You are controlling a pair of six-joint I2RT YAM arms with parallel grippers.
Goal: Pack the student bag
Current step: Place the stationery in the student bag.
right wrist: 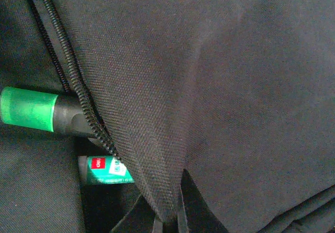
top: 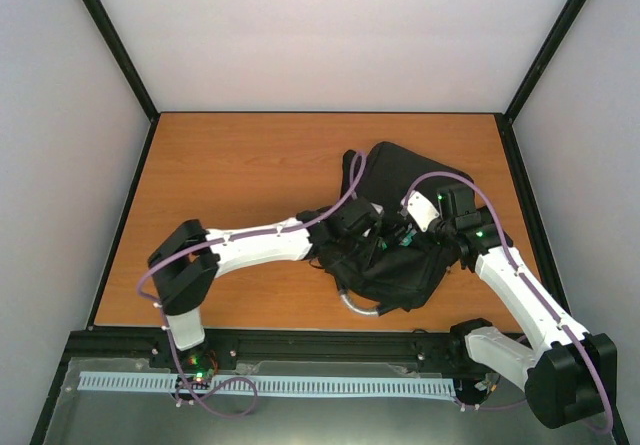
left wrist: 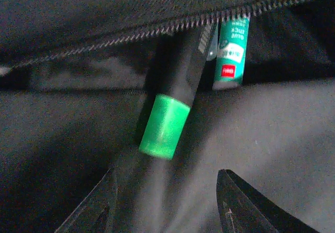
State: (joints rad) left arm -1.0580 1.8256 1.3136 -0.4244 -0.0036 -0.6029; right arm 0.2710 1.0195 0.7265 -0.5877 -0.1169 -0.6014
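Sitting in student bag (top: 396, 170), marker (left wrist: 164, 125), glue stick (left wrist: 231, 50)

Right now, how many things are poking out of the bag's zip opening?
2. A black marker with a green end sticks out from under the zip; a green glue stick lies beside it. More may be hidden inside the student bag.

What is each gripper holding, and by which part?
The right gripper pinches the student bag by its fabric edge beside the zipper; left gripper holds nothing.
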